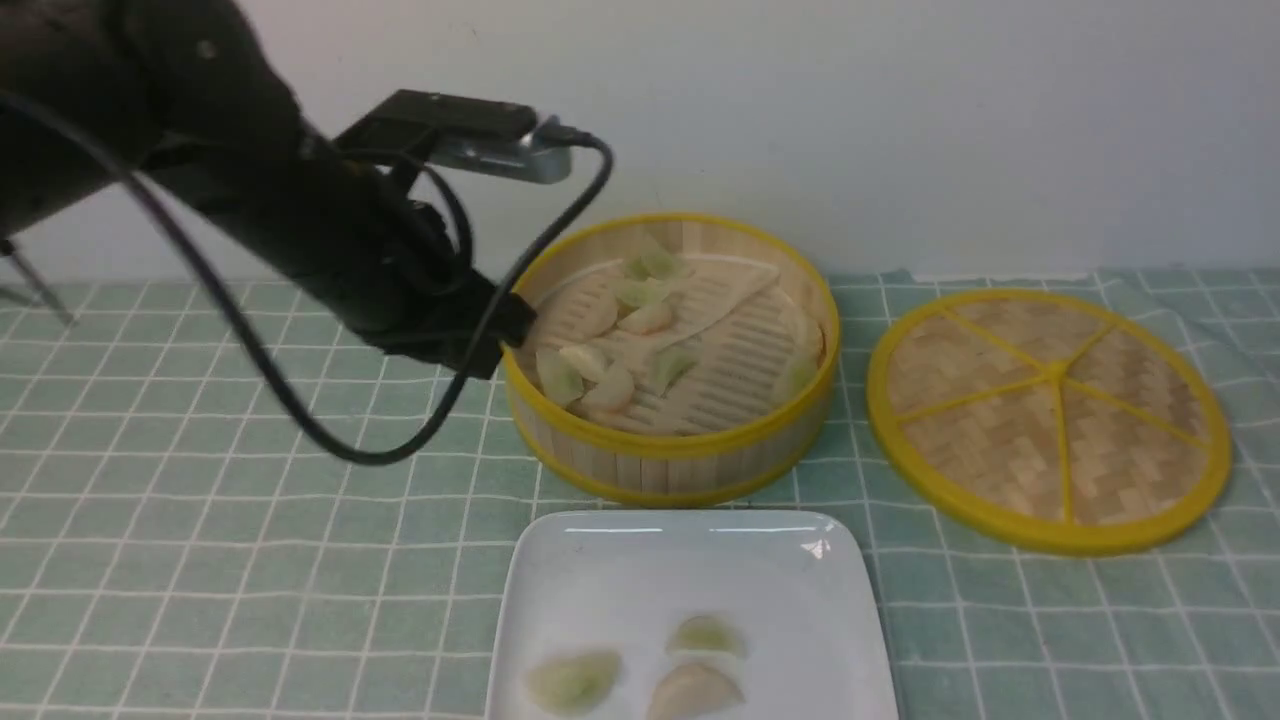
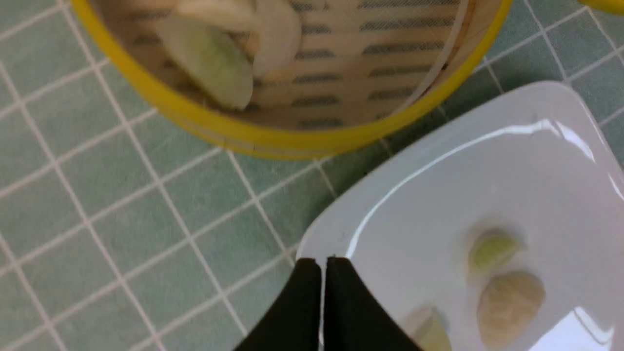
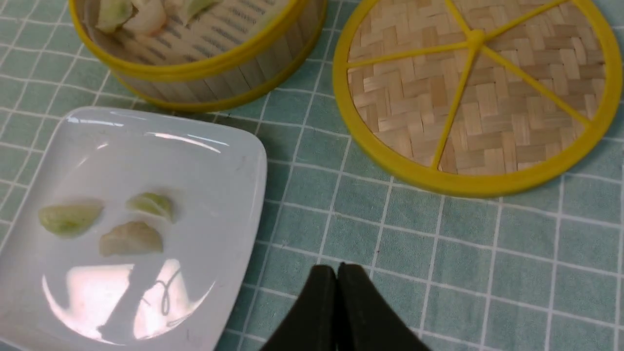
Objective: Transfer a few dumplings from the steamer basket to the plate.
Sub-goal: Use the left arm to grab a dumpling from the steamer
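The steamer basket (image 1: 680,445) stands at the table's middle with several pale green and whitish dumplings (image 1: 600,375) on its slatted floor. The white square plate (image 1: 640,570) lies just in front of it and holds three dumplings (image 1: 695,690): two green, one whitish. My left gripper (image 1: 490,340) hangs by the basket's left rim, raised off the cloth. In the left wrist view it (image 2: 321,261) is shut and empty, its tips lined up with the plate's corner (image 2: 438,195). My right gripper (image 3: 336,267) is shut and empty over the cloth, right of the plate (image 3: 146,146).
The flat woven lid (image 1: 1050,420) with yellow spokes lies right of the basket. A green checked cloth (image 1: 200,520) covers the table. A pale wall rises close behind the basket. The left arm's cable (image 1: 330,440) droops low over the cloth left of the basket.
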You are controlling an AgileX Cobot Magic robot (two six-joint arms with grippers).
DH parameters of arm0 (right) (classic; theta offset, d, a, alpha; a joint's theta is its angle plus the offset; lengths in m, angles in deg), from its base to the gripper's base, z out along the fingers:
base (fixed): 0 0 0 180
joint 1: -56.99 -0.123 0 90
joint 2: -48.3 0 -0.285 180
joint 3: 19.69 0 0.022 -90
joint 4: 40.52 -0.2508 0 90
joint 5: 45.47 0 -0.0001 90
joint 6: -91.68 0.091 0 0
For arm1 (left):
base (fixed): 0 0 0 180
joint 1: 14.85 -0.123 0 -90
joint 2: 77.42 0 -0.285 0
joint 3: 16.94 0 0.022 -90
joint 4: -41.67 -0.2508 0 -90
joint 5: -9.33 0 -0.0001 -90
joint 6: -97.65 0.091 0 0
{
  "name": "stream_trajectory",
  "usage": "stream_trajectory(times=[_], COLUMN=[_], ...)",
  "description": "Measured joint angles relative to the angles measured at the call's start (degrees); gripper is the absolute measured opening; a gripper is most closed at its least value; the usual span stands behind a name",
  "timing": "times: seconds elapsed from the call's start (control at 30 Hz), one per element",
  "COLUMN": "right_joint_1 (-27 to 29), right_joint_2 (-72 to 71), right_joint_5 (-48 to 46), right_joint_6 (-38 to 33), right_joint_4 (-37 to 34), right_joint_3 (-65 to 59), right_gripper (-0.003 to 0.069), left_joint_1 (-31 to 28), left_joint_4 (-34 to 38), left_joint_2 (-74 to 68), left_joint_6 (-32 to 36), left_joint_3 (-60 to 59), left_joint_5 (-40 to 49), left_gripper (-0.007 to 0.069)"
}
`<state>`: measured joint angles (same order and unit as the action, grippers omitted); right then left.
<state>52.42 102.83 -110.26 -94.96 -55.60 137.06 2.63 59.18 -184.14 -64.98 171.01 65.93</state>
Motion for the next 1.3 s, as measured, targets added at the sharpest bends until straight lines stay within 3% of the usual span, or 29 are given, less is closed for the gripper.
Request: stream_trajectory(times=[0.27, 0.43, 0.53, 0.57, 0.67, 0.8, 0.9, 1.03, 1.13, 1.3], right_joint_1=[0.0, 0.0, 0.0, 0.0, 0.0, 0.0, 0.0, 0.0, 0.0, 0.0], right_joint_2=[0.0, 0.0, 0.0, 0.0, 0.0, 0.0, 0.0, 0.0, 0.0, 0.0], right_joint_5=[0.0, 0.0, 0.0, 0.0, 0.0, 0.0, 0.0, 0.0, -0.4, -1.5], right_joint_6=[0.0, 0.1, 0.1, 0.1, 0.1, 0.1, 0.1, 0.2, 0.2, 0.2], right_joint_4=[-0.1, -0.7, -1.3, -1.3, -1.3, -1.4, -1.4, -1.5, -1.6, -1.6], right_joint_3=[0.0, 0.0, 0.0, 0.0, 0.0, 0.0, 0.0, 0.0, 0.0, 0.0], right_gripper=[-0.0014, -0.0014, -0.0014, -0.0014, -0.0014, -0.0014, -0.0014, -0.0014, -0.0014, -0.0014], left_joint_1=[1.9, 2.0, 2.0, 2.0, 2.1, 2.1, 2.1, 2.2, 2.6, 2.7], left_joint_4=[-3.4, -3.7, -4.6, -4.8, -7.1, -7.7, -7.7, -7.6, -7.7, -8.8], left_joint_2=[-13.9, -21.2, -26.6, -27.2, -31.5, -34.8, -36.2, -36.8, -37.1, -35.5], left_joint_6=[0.3, 0.4, 0.4, 0.4, 0.2, 0.0, 0.0, 0.0, -0.1, -0.7], left_joint_3=[16.6, 22.5, 25.1, 25.3, 25.8, 25.8, 25.8, 26.1, 26.5, 28.7], left_joint_5=[-1.8, -7.8, -12.6, -12.9, -17.9, -21.1, -21.5, -22.4, -22.0, -13.9], left_gripper=[-0.0002, 0.0074, 0.0202, 0.0211, 0.0363, 0.0439, 0.0442, 0.0382, 0.0186, 0.0183])
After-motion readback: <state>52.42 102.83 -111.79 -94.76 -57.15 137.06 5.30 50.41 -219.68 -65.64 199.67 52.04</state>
